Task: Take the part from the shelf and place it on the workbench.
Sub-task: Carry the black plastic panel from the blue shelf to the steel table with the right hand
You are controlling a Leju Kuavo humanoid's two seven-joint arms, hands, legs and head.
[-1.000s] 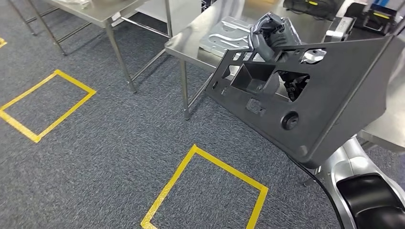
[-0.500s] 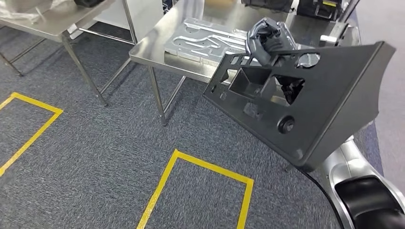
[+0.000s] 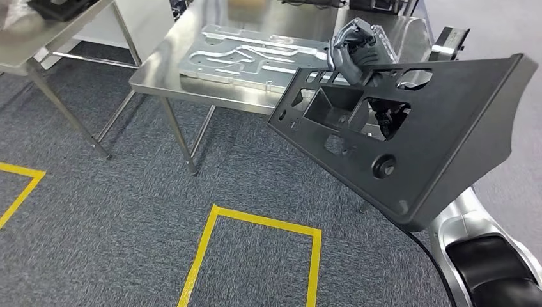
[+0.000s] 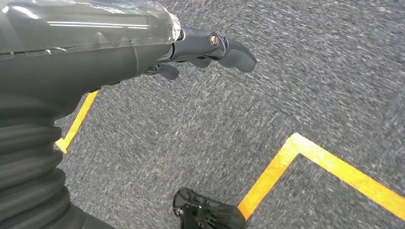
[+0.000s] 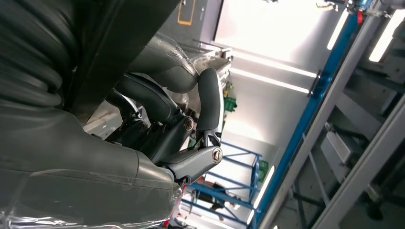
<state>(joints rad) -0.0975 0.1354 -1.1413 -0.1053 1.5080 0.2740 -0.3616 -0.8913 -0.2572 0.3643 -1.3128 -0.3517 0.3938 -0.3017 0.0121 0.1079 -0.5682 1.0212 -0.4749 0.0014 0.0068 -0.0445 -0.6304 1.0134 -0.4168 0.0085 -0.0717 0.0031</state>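
One hand was doing all the work here: the right hand sat near the upper middle of the head view, fingers curled over the top edge of the big black part, gripping it. In the right wrist view the same hand had its dark fingers folded in tight against the panel. That part was up in the air on the right side of the frame, tilted, with its cutouts facing the camera and its upper end overlapping the steel workbench (not resting on it as far as I could see).

Compared with half a second before, the whole scene had slid: the workbench and the metal plate lying on it shifted left and looked closer, and the yellow floor square moved too, so the camera had turned. The part kept about the same spot in frame.

The silver right arm came up from the lower right corner. The left hand hung over grey carpet, fingers loosely apart, holding nothing.
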